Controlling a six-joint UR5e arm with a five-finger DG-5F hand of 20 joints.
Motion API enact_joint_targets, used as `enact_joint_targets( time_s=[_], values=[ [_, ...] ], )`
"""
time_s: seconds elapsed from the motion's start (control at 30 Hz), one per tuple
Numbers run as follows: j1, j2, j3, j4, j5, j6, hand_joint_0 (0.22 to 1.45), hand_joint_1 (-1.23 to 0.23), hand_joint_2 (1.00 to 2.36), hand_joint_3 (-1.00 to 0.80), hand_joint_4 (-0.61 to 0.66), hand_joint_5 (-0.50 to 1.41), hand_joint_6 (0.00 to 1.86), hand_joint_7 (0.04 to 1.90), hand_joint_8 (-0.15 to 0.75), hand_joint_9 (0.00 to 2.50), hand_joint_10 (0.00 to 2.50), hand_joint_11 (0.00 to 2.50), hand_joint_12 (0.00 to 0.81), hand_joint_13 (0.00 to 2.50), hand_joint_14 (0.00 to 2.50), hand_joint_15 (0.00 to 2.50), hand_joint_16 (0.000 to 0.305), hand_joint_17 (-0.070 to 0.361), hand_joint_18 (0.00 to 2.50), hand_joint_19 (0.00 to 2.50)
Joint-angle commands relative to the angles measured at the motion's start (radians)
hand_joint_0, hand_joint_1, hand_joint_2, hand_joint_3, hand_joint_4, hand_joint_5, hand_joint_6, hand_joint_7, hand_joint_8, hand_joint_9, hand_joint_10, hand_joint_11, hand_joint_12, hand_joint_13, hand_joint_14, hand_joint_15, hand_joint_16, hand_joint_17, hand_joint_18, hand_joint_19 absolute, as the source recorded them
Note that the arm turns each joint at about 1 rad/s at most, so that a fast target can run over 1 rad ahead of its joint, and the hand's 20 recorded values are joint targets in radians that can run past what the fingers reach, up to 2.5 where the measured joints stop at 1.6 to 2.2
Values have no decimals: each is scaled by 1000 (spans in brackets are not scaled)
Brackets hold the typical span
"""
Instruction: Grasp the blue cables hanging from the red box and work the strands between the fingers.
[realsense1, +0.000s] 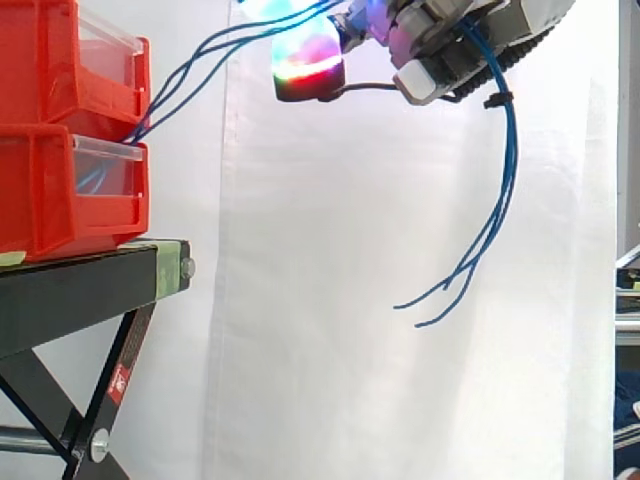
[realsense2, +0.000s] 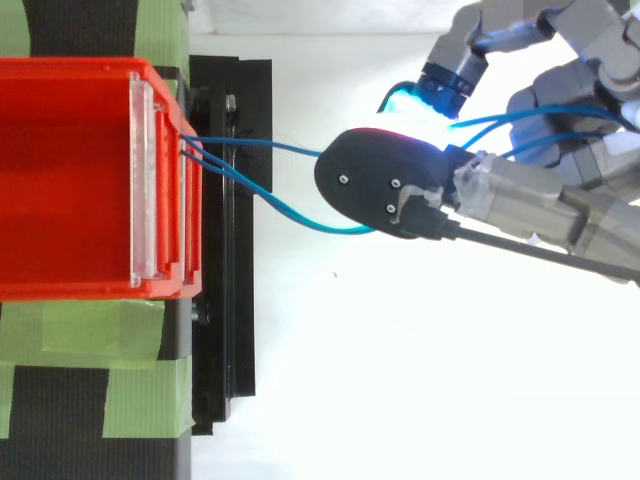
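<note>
thin blue cables (realsense2: 260, 142) from stacked red plastic bins (realsense1: 50, 190) (at black metal stand (realsense1: 80, 285) edge), pinched in curled fingers of robot hand (realsense2: 520, 200).

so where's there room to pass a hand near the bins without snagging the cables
Free: before the white curtain, below the taut run of the blue cables, between the black stand and the dangling cable ends. Crowded: from the fronts of the red bins up to the hand, where strands stretch, and under the hand, where loose ends hang.
</note>
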Motion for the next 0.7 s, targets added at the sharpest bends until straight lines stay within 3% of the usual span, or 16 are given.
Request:
enact_joint_targets(
  time_s=[0.0, 0.2, 0.37, 0.47, 0.67],
  values=[
    [-1, 0, 0, 27, 1, -65, 1127, -614, 1004, 418, 284, -12, 1487, 980, 507, 1641, 2500, 2500, 726, 1976, 2500, 1785, 259, 194, 2500, 608],
    [-1, 0, 12, 135, 11, -72, 1127, -614, 1005, 418, 288, -11, 1488, 979, 507, 1641, 2500, 2500, 726, 1976, 2500, 1785, 259, 194, 2500, 608],
    [2, 0, 23, 169, 30, -39, 1126, -613, 1004, 417, 283, -12, 1488, 980, 507, 1641, 2500, 2500, 726, 1976, 2500, 1785, 259, 194, 2500, 608],
    [5, 2, 26, 185, 48, 18, 1125, -613, 1005, 417, 290, -12, 1486, 988, 507, 1641, 2500, 2500, 726, 1976, 2500, 1785, 259, 194, 2500, 608],
    [9, 0, 32, 185, 47, 116, 1125, -613, 1005, 416, 287, -12, 1489, 975, 507, 1641, 2500, 2500, 726, 1976, 2500, 1785, 259, 194, 2500, 608]
  ],
)
